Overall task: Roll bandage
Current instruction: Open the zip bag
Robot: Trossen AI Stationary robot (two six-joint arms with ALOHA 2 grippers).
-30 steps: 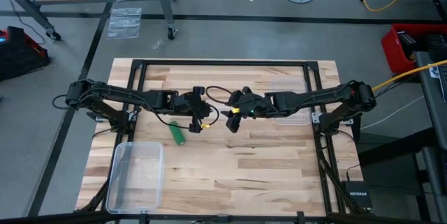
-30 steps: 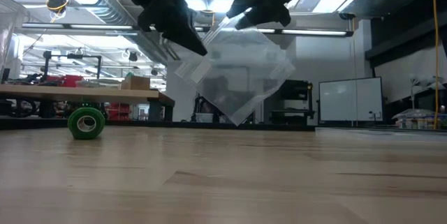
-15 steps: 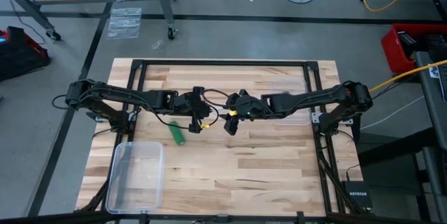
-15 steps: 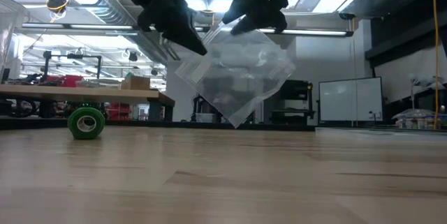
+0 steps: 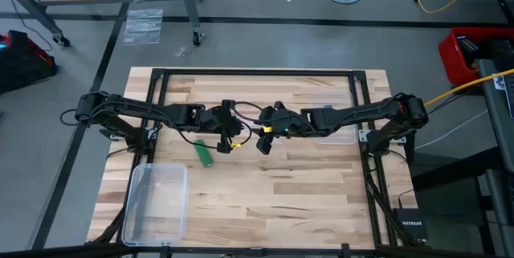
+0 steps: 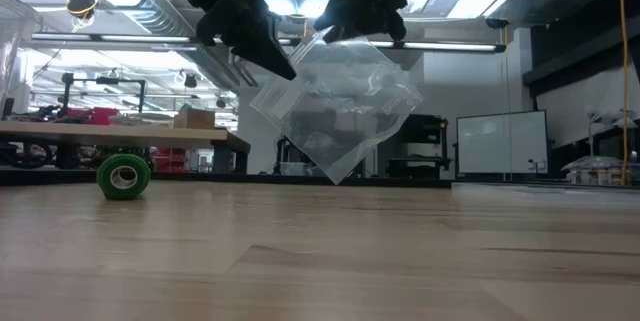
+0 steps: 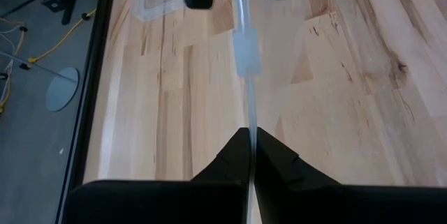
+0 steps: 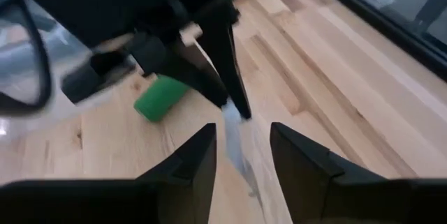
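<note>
The bandage is a small green roll point(image 5: 205, 153) lying on its round side on the table's left half point(image 6: 123, 175), and no gripper touches it. Above the table's middle hangs a crinkly clear plastic bag point(image 6: 338, 111). My left gripper point(image 7: 250, 135) is shut on the bag's upper edge. My right gripper point(image 8: 241, 130) is open, close to the left one, with one finger on either side of that same edge point(image 8: 234, 144). It does not touch the bag. My left gripper pinches the bag's upper edge point(image 7: 250, 116) between its two fingertips, coming slanting down from the table's left. The bag hangs tilted below the fingers point(image 6: 280, 61), clear of the table, with one corner lowest point(image 6: 340, 179).
A clear plastic box point(image 5: 157, 202) stands at the near left corner. A flat clear piece point(image 5: 333, 136) lies under the right arm. The tabletop point(image 5: 289, 202) near and right of the grippers is bare wood.
My right gripper has edged toward the table's left, closer to the left gripper, and now stands over the bag's upper edge. The bag and the green roll have stayed where they were.
</note>
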